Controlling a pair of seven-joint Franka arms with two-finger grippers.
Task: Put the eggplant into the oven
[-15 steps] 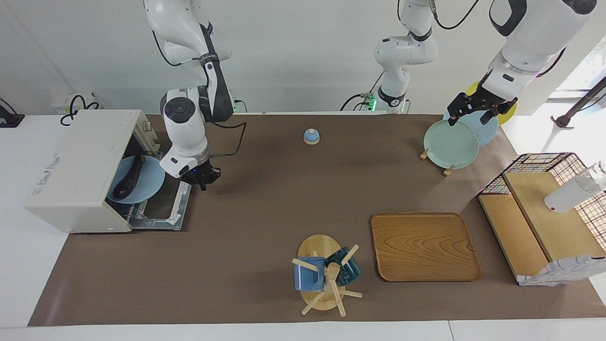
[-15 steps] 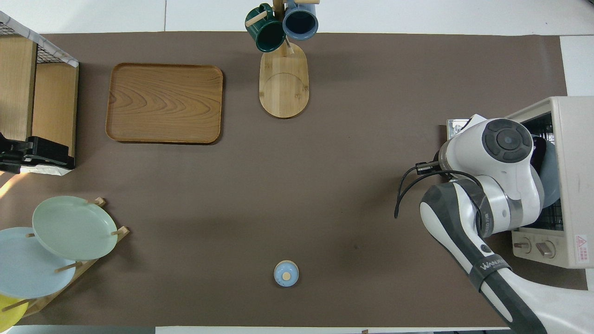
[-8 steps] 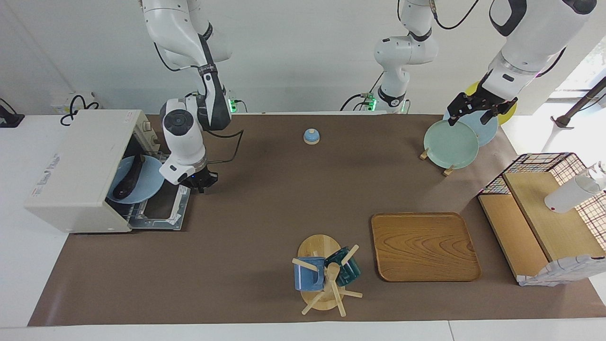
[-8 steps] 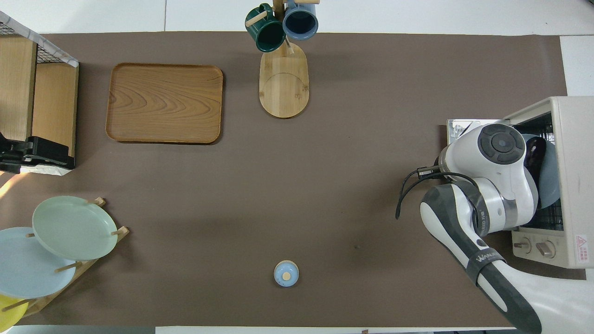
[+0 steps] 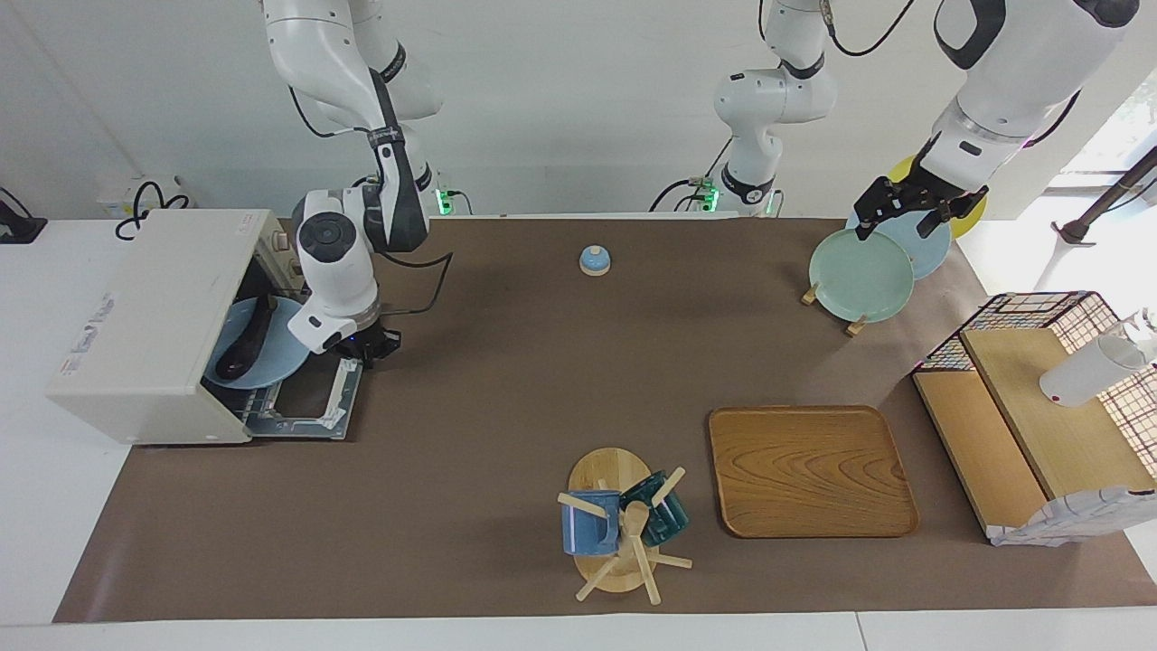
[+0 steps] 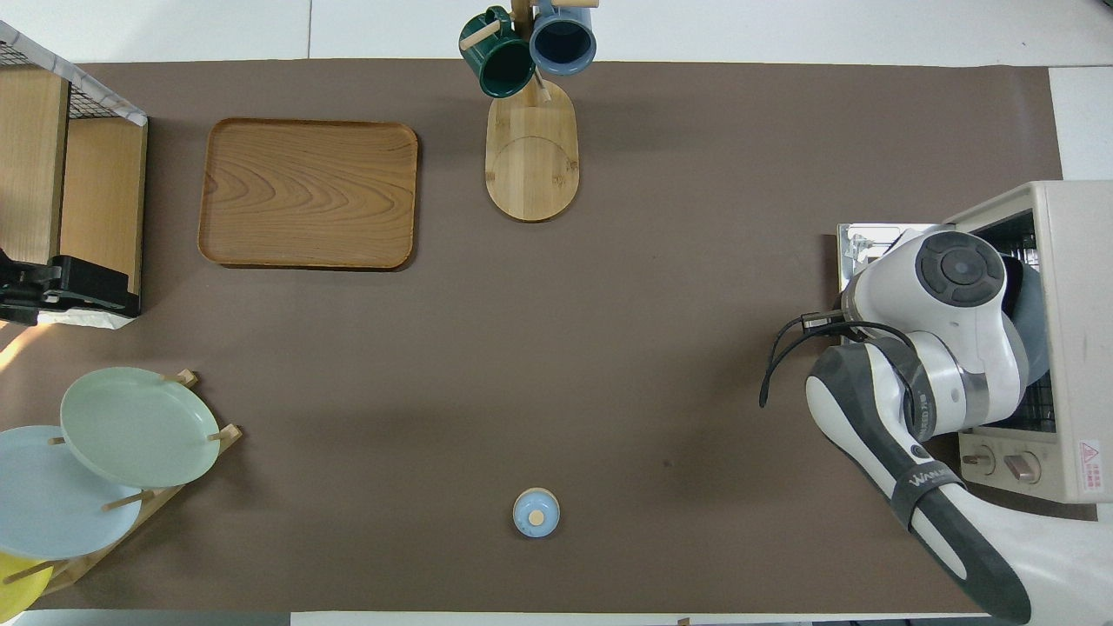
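I see my right gripper (image 5: pixel 374 348) clenched on nothing over the lowered door of the boxy off-white toaster oven (image 5: pixel 149 325), the glossy dark purple eggplant (image 5: pixel 248 341) just beside it on a pale blue plate (image 5: pixel 278 360) inside, while my left gripper (image 5: pixel 907 210) waits, released, over the racked plates (image 5: pixel 859 276).

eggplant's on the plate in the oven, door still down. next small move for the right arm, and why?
Probably tuck the shut right gripper under the lowered door and lift it closed. The eggplant already lies on the blue plate inside the oven, and that gripper hangs over the door's edge holding nothing. The left gripper waits open over the plate rack.
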